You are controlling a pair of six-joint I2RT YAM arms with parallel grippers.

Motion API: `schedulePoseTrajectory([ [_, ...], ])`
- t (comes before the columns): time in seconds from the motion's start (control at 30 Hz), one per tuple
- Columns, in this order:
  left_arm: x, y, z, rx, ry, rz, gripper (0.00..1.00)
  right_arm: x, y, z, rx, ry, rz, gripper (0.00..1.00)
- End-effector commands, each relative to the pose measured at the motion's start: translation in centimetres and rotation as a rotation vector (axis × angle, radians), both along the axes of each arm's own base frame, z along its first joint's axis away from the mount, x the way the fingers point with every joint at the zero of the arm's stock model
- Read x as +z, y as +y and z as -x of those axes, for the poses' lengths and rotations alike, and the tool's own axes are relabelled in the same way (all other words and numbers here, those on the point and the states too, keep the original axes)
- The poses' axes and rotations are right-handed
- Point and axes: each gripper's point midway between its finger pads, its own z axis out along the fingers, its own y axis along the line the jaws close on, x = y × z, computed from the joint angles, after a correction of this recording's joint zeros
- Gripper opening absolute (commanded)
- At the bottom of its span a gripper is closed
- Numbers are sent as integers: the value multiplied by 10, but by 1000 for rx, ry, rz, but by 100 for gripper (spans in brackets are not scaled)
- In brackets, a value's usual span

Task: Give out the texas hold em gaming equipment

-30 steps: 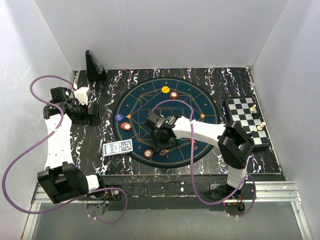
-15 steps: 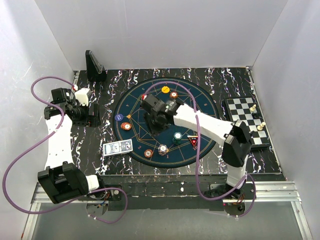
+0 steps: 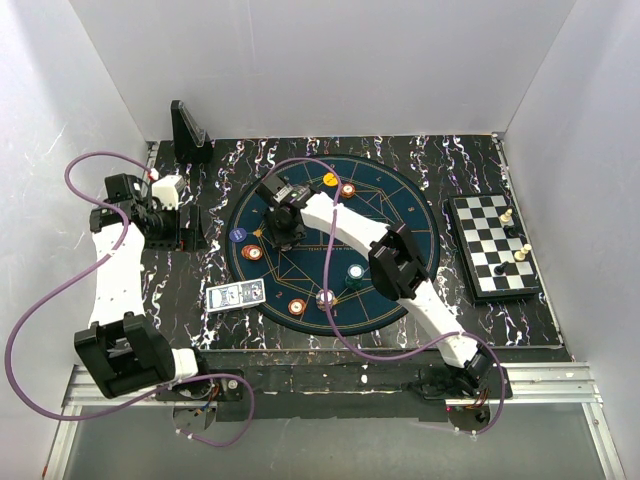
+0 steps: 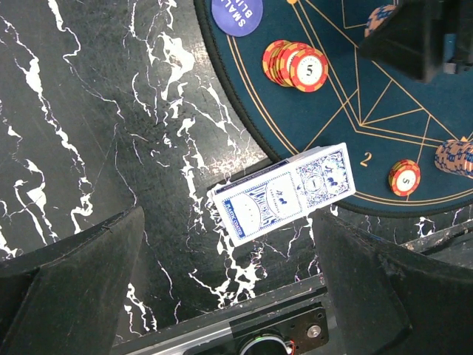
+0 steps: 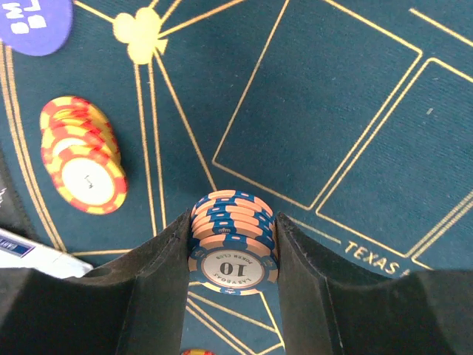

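Moved: right arm has swung from the near-middle of the round mat (image 3: pixel 400 205) out to its far-left part; left arm sits where it was a second ago.
Right claw (image 5: pixel 233 222): clamped on an orange-blue chip stack (image 5: pixel 230 248), one finger on each side, top chip reads 10. Cannot tell if the stack touches the mat.
Left claw (image 4: pixel 229 218): jaws wide apart, holding nothing, hanging over the left side of the counter (image 3: pixel 180 290) above the card deck (image 4: pixel 284 194).
Card deck: blue-white pattern, lying flat near the counter's near-left corner, one end over the mat's rim.
Red-yellow chip stack (image 3: pixel 253 253): fanned, on the mat's left edge, between the deck and the blue disc (image 3: pixel 238 235).
Blue disc: flat on the mat's left rim, white lettering, only partly readable.
Near edge of mat: orange chip (image 3: pixel 297 307), pale chip stack (image 3: pixel 326 297) and teal chip (image 3: pixel 355 271), each apart from the others.
Far edge of mat: yellow disc (image 3: pixel 330 179) just beside another orange chip stack (image 3: pixel 347 189).
Chessboard (image 3: pixel 495 255): right side of counter, a few pieces on it, well apart from the mat.
Black stand (image 3: pixel 188 132): upright at the far-left corner.
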Motion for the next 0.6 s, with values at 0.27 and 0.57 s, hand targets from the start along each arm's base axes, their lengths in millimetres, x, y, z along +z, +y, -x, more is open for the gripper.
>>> schedulePoseTrajectory([
  [0.27, 7, -2, -9, 1, -49, 21, 98, -1, 28, -20, -25, -42, -101, 15],
  [0.57, 11, -2, -9, -1, -49, 21, 98, -17, 43, -18, -6, 2, -141, 33],
])
